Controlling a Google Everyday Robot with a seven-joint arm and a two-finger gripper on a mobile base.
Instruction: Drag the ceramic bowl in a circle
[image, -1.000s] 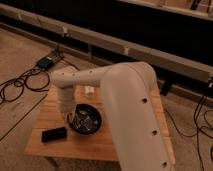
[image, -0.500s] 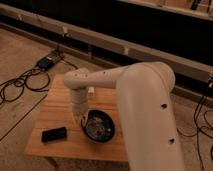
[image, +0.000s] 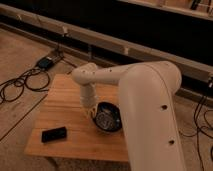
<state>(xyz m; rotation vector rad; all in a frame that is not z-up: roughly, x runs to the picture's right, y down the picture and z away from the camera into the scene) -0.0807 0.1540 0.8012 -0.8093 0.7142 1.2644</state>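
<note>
One pincer (image: 93, 112), shut, meets the bowl (image: 108, 119) rim, seemingly to drag it over the surface (image: 62, 97).

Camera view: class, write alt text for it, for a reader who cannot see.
A white robot arm reaches down over a wooden table, its gripper at the left rim of a black bowl. A small black device lies to the left; cables trail across the floor behind.

Ceramic bowl (image: 108, 118): round, shallow, glossy black, faint pale speckling inside. Rests upright on wooden counter near its middle. Gripper (image: 93, 112) at bowl's left rim, reaching in from above.
</note>
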